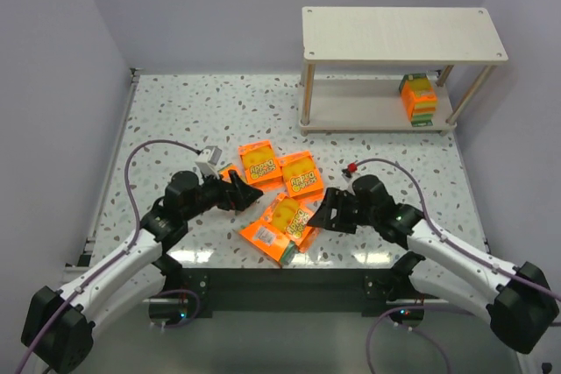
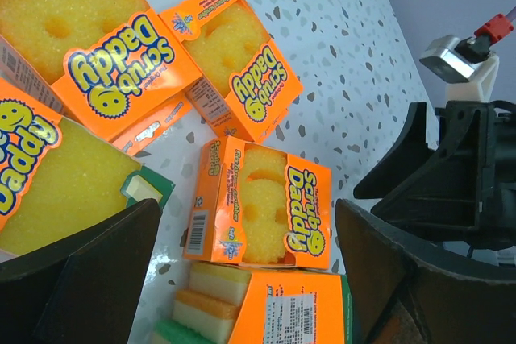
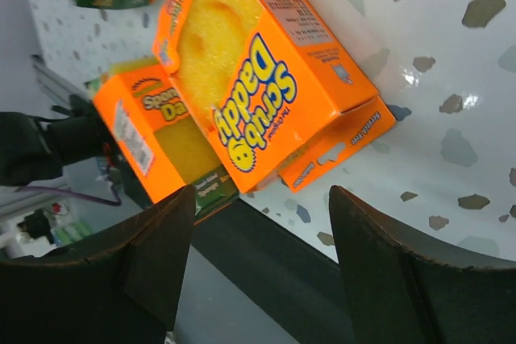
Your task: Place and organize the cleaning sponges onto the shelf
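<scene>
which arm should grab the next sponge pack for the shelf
Probably right: its open pincer sits beside a sponge pack, and the shelf stands at the far right, nearer that arm.

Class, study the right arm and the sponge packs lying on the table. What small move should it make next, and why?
Probably ease the right gripper forward until its open fingers straddle the orange pack just ahead, then close. Its jaws stand open and empty, that pack lies nearest, and the shelf holds just a single pack, on its lower tier.
</scene>
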